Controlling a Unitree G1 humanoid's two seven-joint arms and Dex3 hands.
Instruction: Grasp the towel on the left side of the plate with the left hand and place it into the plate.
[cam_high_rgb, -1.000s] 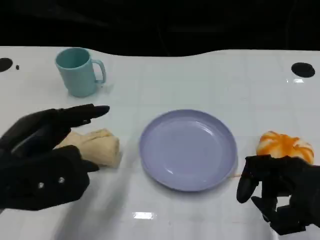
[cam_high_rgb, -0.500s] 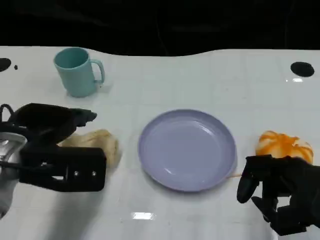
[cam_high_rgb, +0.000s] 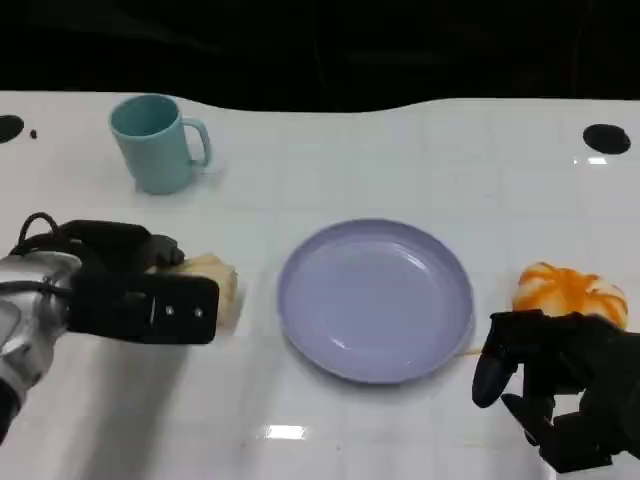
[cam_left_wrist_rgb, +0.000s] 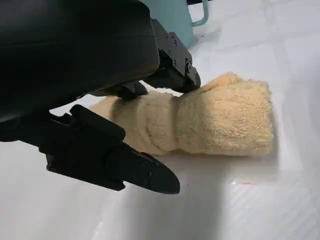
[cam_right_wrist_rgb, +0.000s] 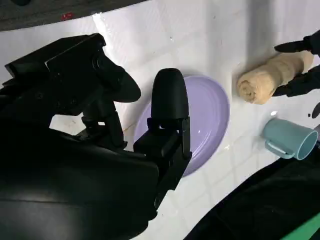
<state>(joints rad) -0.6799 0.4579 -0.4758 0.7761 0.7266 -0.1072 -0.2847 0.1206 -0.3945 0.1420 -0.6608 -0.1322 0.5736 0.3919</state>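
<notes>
Lower now than half a second back, the left hand (cam_high_rgb: 130, 290) sits over the rolled tan towel (cam_high_rgb: 215, 285), which lies on the white table (cam_high_rgb: 400, 160) just left of the purple plate (cam_high_rgb: 375, 298); right hand (cam_high_rgb: 555, 385) idle near the orange item (cam_high_rgb: 570, 290), fingers curled on nothing. Left wrist view adds the contact: fingers (cam_left_wrist_rgb: 172, 70) on one side of the towel (cam_left_wrist_rgb: 220, 120), thumb on the other, apart around it, grip not closed. Right wrist view shows the towel (cam_right_wrist_rgb: 272, 77) resting beside the teal mug (cam_right_wrist_rgb: 290, 140).

Fluffy terry-cloth towel (cam_left_wrist_rgb: 225, 120), glossy smooth plate (cam_high_rgb: 375, 298), glossy table (cam_high_rgb: 400, 150)
</notes>
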